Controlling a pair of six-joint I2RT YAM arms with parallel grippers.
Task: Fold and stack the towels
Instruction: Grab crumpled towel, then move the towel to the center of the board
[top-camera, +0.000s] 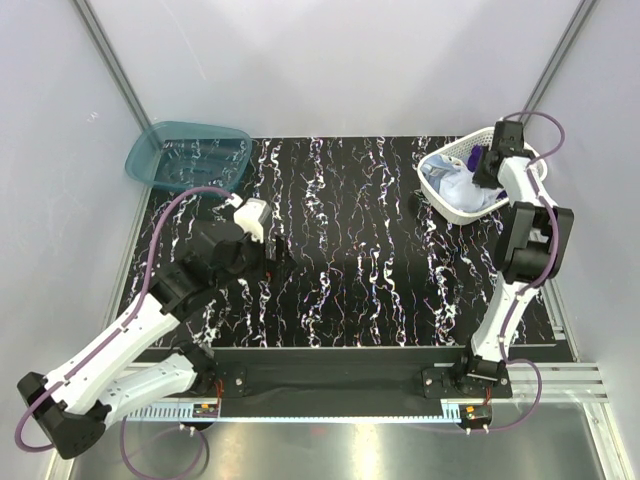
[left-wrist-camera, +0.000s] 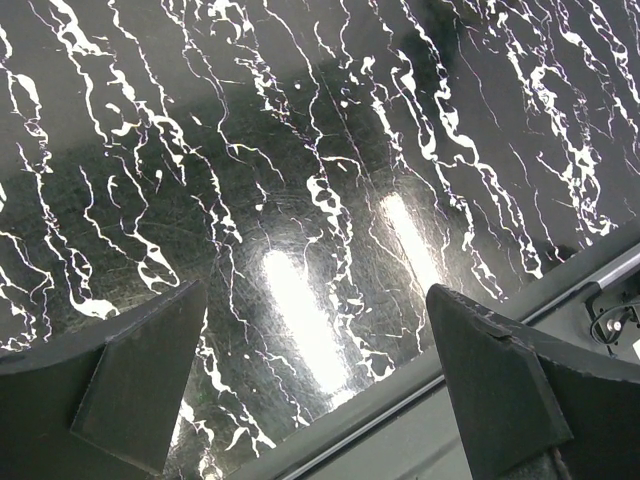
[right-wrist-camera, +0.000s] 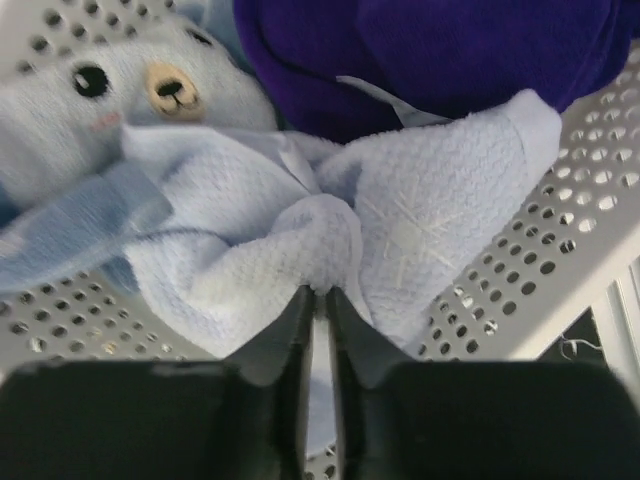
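All three towels lie bunched in the white mesh basket (top-camera: 432, 178) at the back right. In the right wrist view the deep purple towel (right-wrist-camera: 440, 50) is on top at the back. The light blue bear-print towel (right-wrist-camera: 90, 100) is at the left, and the pale blue waffle towel (right-wrist-camera: 420, 220) is in front. My right gripper (right-wrist-camera: 320, 292) is down in the basket (right-wrist-camera: 570, 220), shut on a raised fold of the pale blue towel; it also shows in the top view (top-camera: 487, 162). My left gripper (top-camera: 276, 250) is open and empty, high over the table's left half (left-wrist-camera: 315, 292).
A teal translucent bin (top-camera: 186, 155) stands at the back left corner. The black marbled table (top-camera: 350, 260) lies between the arms. The table's front edge and a metal rail (left-wrist-camera: 470, 360) show just below the left gripper's fingers.
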